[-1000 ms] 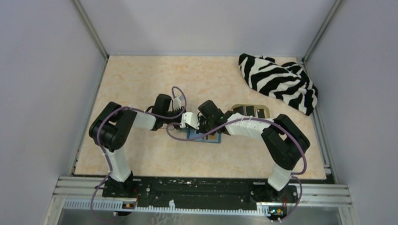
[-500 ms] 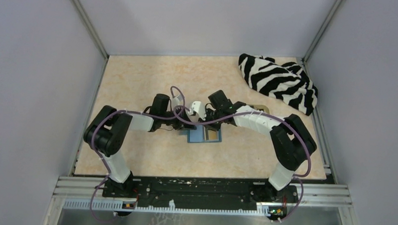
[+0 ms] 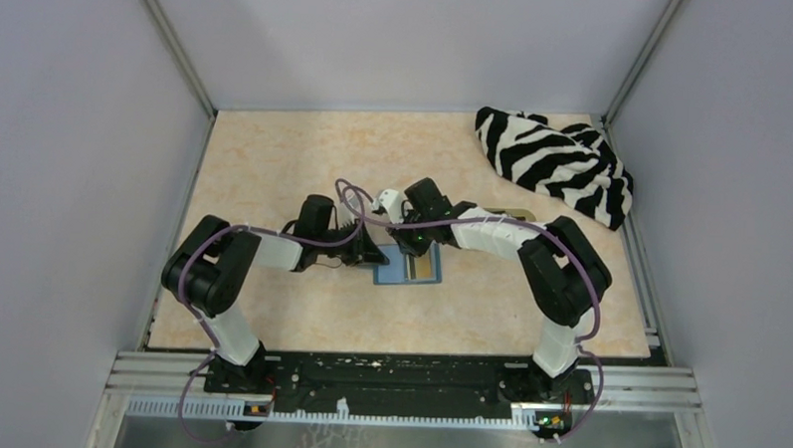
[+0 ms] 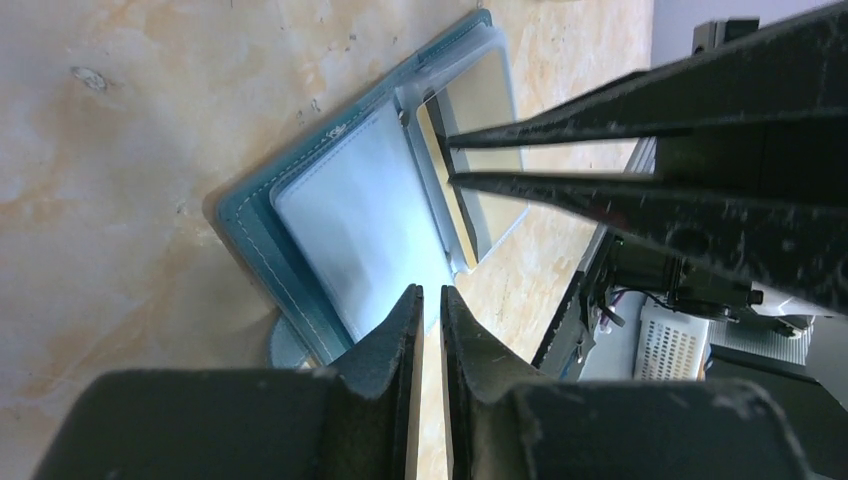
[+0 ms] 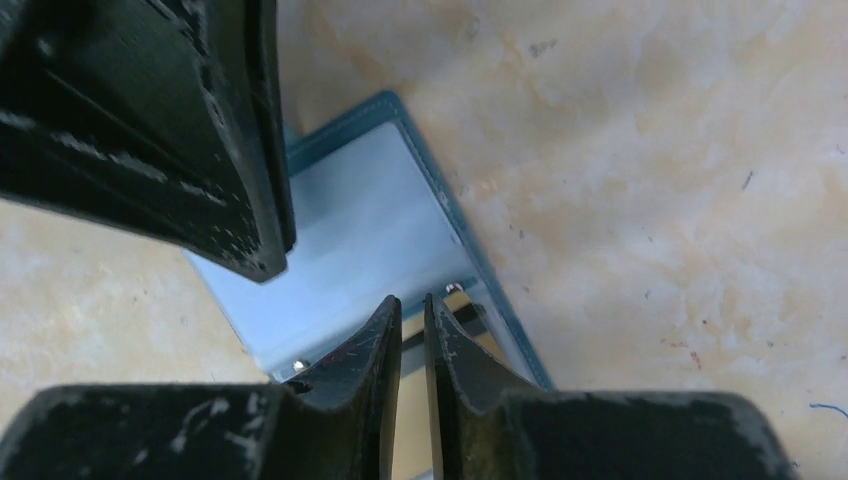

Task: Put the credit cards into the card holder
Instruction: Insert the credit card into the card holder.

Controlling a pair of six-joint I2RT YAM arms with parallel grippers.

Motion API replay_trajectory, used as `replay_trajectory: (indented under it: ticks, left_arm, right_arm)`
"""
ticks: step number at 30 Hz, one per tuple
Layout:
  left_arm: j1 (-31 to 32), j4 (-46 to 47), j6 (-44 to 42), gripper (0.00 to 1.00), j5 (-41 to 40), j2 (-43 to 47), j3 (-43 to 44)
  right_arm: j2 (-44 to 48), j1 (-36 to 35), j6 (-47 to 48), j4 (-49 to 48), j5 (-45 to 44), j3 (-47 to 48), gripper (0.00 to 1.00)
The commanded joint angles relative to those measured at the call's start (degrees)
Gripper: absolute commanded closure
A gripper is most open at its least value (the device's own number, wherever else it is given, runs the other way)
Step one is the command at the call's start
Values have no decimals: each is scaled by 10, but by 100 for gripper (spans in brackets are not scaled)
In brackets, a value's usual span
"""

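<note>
The teal card holder (image 3: 408,269) lies open on the table, its pale blue inside (image 4: 360,220) facing up. An orange-gold credit card (image 3: 427,269) sits in its right half, and its edge (image 4: 440,190) shows at the pocket mouth. My right gripper (image 5: 412,300) hovers low over the fold with its jaws nearly together and nothing between them. Its fingertips (image 4: 455,140) reach the gold card's edge. My left gripper (image 4: 425,292) is at the holder's left half, its jaws a thin slit apart and empty.
A zebra-striped cloth (image 3: 554,165) lies bunched at the back right corner. A sliver of the tan oval tray (image 3: 515,212) shows behind my right forearm. Grey walls enclose the table on three sides.
My left gripper has stayed near the holder's left edge. My right gripper lifted back, then moved left over the holder's middle. The holder and gold card have stayed put.
</note>
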State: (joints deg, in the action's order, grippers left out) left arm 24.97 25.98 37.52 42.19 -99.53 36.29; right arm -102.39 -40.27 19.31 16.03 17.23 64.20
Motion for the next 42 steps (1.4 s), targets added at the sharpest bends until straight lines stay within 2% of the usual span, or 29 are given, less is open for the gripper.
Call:
replay_trajectory:
  ticks: [1, 7, 14, 23, 29, 31, 33, 35, 39, 42]
  left_arm:
    - [-1, 36, -1, 83, -2, -6, -4]
    - [-1, 45, -1, 84, -1, -17, -10]
    - [-1, 48, -1, 84, 1, -19, -11]
    - [-1, 52, -2, 84, 1, -3, -14]
    - [-1, 60, -11, 81, 0, 44, -13]
    - [-2, 60, -16, 80, -5, 65, -12]
    - [-1, 60, -15, 80, -6, 78, -10]
    - [1, 58, -11, 82, -11, 83, -7]
    - [22, 0, -27, 88, -57, 72, 17]
    - [40, -36, -40, 94, -93, 58, 36]
  right_arm:
    - [-9, -39, -49, -53, -58, 16, 85]
    - [-23, -46, -36, -35, -97, 22, 88]
    - [-21, -46, 10, 12, -151, 30, 98]
    - [10, -38, 38, 49, -88, 38, 100]
    - [71, -1, 79, 102, 95, 46, 93]
    - [95, 17, 89, 111, 125, 43, 84]
    - [110, 33, 103, 119, 132, 40, 77]
    - [114, 47, 124, 137, 117, 42, 75]
    - [111, 69, 172, 169, 50, 48, 77]
    - [97, 86, 194, 205, 55, 57, 83]
